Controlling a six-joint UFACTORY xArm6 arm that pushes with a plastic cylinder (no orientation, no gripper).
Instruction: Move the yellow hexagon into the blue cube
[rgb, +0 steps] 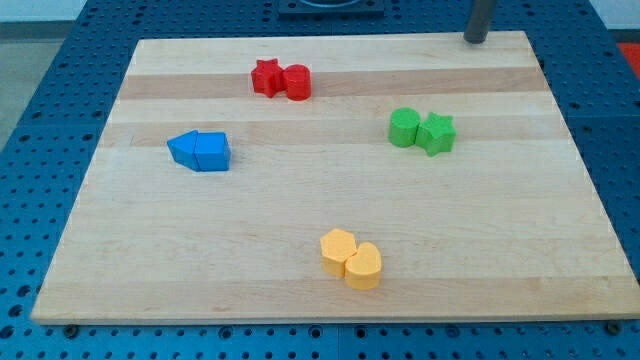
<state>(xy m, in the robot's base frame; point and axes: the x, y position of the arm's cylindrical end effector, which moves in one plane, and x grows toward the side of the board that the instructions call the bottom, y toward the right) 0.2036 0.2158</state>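
Note:
The yellow hexagon (338, 251) lies near the view's bottom middle, touching a yellow heart-like block (364, 266) on its right. The blue cube (211, 153) sits at the view's left, touching a blue triangular block (183, 149) on its left. My tip (475, 39) is at the board's top edge on the view's right, far from both the yellow and the blue blocks.
A red star (265, 77) and a red cylinder (297, 82) touch near the view's top. A green cylinder (404, 128) and a green star (436, 134) touch at the right. The wooden board (330, 190) lies on a blue perforated table (60, 80).

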